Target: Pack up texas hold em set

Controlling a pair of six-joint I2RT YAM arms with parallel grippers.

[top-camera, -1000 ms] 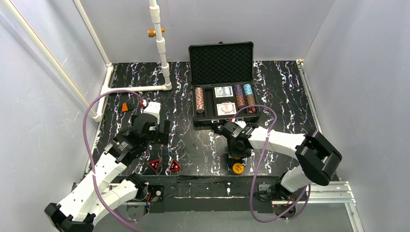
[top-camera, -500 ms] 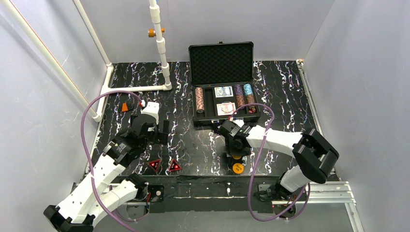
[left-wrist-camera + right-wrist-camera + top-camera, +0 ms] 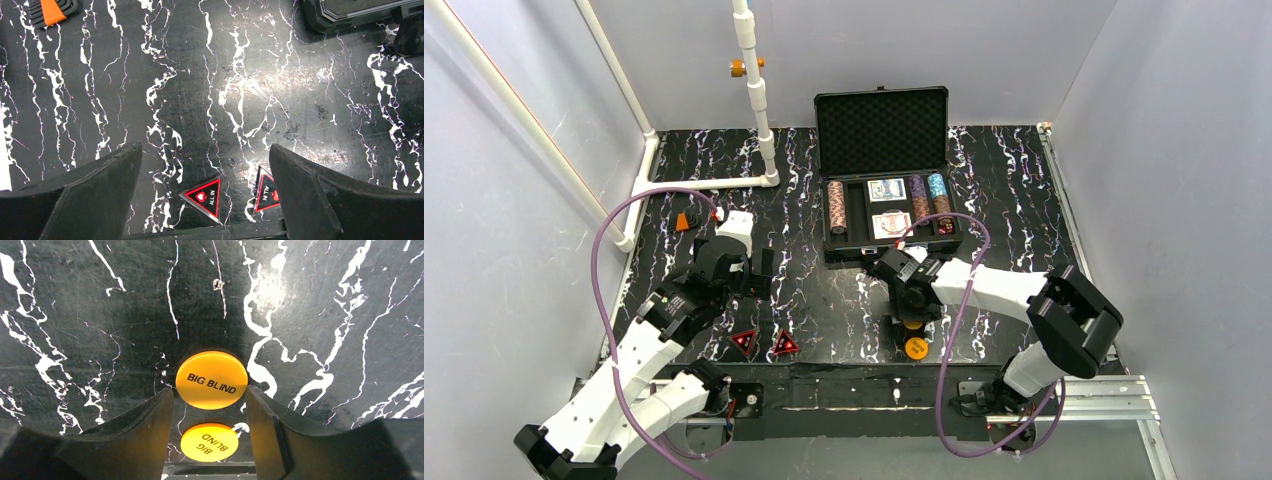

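An open black case (image 3: 882,132) sits at the back of the table, with chips and cards already inside. In front of it, the right gripper (image 3: 210,389) has narrowed onto an orange disc (image 3: 211,377) reading "BIG BLIND" and appears to pinch its edges. A second disc (image 3: 209,442) lies just in front of it. The left gripper (image 3: 204,149) hangs wide open above two red-black triangles (image 3: 204,193). With so thin an edge hold, the disc could twist or slip loose on the way to the case.

This is a robotics lab cell: plain pale walls (image 3: 1184,150) box in a black marbled table (image 3: 1014,170) on three sides. White plastic piping (image 3: 757,90) stands beyond the left gripper (image 3: 764,272), and a bare aluminium rail (image 3: 1104,400) runs by the right arm's base.
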